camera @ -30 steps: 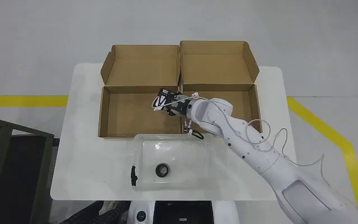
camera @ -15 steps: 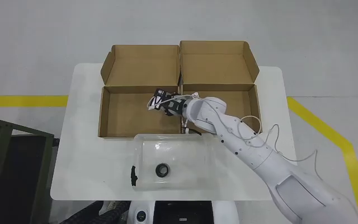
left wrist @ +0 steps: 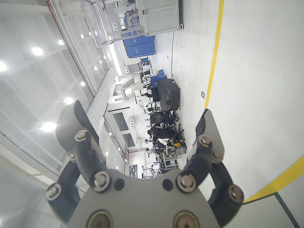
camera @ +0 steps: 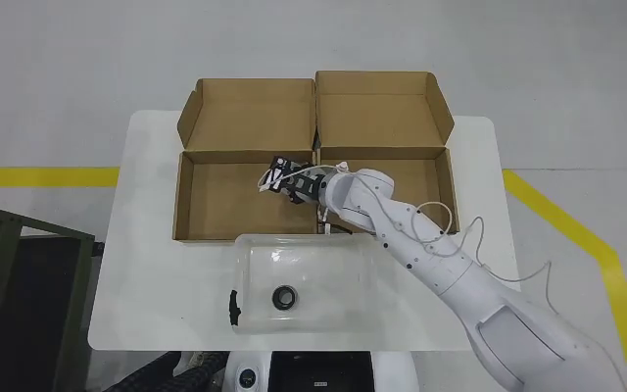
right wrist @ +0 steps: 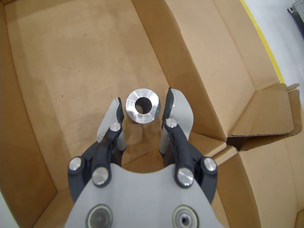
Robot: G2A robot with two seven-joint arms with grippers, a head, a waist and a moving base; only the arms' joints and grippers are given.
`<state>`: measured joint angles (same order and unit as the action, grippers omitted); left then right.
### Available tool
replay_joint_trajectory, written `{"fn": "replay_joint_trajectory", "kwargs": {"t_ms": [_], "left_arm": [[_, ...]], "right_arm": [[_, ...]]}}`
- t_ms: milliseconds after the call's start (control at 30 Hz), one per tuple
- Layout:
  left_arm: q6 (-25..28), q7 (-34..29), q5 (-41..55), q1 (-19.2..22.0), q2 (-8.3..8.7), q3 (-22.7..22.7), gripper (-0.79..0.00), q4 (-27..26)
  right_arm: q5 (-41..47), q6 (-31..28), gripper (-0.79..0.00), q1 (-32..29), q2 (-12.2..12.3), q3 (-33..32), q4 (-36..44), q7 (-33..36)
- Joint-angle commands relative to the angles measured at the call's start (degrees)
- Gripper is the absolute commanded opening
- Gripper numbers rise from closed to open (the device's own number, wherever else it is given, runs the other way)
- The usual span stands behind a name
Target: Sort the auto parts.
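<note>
Silvery metal ring (right wrist: 152,111) looks unheld between the right gripper's (right wrist: 143,102) slightly parted jaws over the brown cardboard box (right wrist: 71,60); withdraw straight upward.

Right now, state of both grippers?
Left gripper: open, empty.
Right gripper: open, straddling short silver metal sleeve, over brown cardboard box.

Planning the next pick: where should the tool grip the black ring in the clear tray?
Probably straight down from above, pinching across the outer rim of the black ring: it lies flat, hole up, away from the clear tray walls.
</note>
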<state>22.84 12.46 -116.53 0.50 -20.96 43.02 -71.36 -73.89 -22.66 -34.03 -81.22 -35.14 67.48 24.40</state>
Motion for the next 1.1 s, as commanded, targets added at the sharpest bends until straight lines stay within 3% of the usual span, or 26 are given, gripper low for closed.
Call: {"fn": "replay_joint_trajectory", "kwargs": {"t_ms": [0, 433, 767, 1067], "left_arm": [[0.00, 0.00, 0.00, 0.00, 0.00, 0.00, 0.000, 0.00], [0.00, 0.00, 0.00, 0.00, 0.00, 0.00, 0.000, 0.00], [0.00, 0.00, 0.00, 0.00, 0.00, 0.00, 0.000, 0.00], [0.00, 0.00, 0.00, 0.00, 0.00, 0.00, 0.000, 0.00]], "right_arm": [[-0.76, -0.40, -0.431, -0.38, 0.19, -0.66, 1.50, 0.08], [-0.77, -7.86, -0.397, -9.24, 3.78, -9.18, 20.31, 4.82], [-2.00, -13.83, -0.348, -23.60, 7.36, -15.74, 36.34, 8.42], [-6.07, -19.17, -0.265, -34.60, 10.00, -20.23, 45.60, 7.80]]}}
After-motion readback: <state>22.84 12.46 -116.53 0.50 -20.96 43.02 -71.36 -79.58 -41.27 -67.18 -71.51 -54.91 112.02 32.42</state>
